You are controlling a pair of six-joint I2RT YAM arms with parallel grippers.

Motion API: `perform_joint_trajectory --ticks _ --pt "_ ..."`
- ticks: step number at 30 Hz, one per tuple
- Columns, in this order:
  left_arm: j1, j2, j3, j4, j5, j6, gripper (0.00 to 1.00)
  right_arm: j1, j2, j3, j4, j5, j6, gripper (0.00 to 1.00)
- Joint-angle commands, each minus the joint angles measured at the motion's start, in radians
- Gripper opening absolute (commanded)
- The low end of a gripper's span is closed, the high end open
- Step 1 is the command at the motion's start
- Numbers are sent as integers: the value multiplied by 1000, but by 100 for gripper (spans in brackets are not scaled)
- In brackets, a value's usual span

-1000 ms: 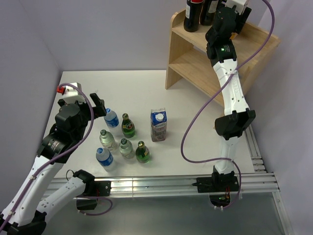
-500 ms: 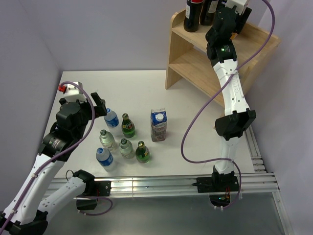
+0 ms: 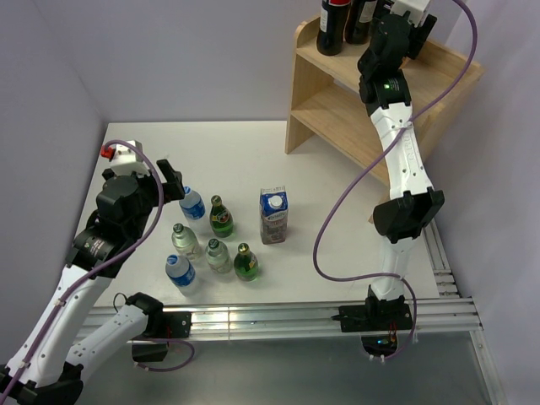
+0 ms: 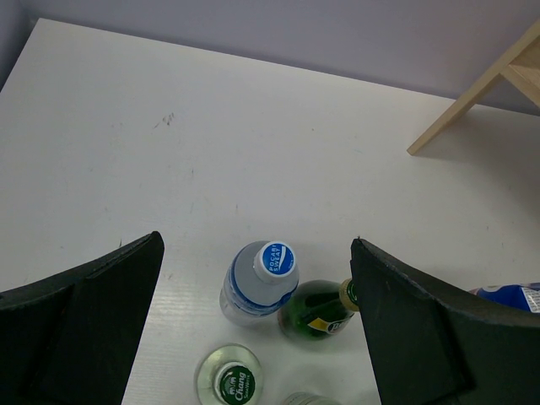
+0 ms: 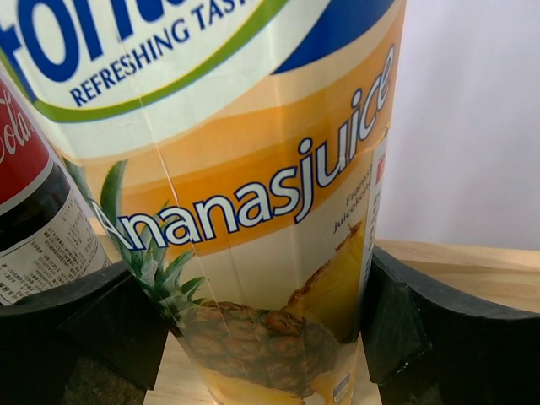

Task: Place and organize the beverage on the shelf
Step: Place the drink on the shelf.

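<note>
Top external: right arm [image 3: 398, 148] toward shelf [image 3: 337, 114]

Two dark cola bottles [image 3: 331, 29] are stood on the top tier of the pale wooden shelf [image 3: 333, 114], with a pineapple juice carton [image 5: 253, 211] upright beside them. On the table [image 3: 253, 152] below — a blue-topped carton [image 3: 272, 216] and, clustered near it, water bottles [image 3: 192, 205] and green bottles [image 3: 221, 218].

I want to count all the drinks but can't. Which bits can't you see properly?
Top view: the upper edge cuts off the dark bottles on the shelf; the right arm hides what it reaches for.
Right wrist view: the juice carton fills the frame; the cola bottle is a sliver.
Left wrist view: the bottom edge cuts a clear bottle; a claw finger hides most of the second carton.
</note>
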Motion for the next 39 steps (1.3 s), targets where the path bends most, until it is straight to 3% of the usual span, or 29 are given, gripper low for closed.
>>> perform_joint_trajectory --ticks 1,4,7,17,21,27,31,39 --pt "7 -3 3 32 18 5 100 -7 7 -28 -38 -52 56 81" --pt "10 -3 3 32 15 4 99 -4 2 -38 -40 -53 60 67" --pt "11 -6 3 32 14 4 100 10 15 -38 -17 -7 33 59" --pt "12 -14 -1 34 18 4 100 47 120 -28 159 140 -156 56" --pt "12 -13 -1 36 18 4 99 46 142 -12 129 129 -131 55" --pt "11 -11 -1 36 25 5 100 44 140 -12 121 117 -124 58" --pt "11 -11 -1 36 26 5 99 46 107 -54 121 94 -108 74" --pt "11 -5 1 32 25 4 100 47 47 -48 40 42 -58 85"
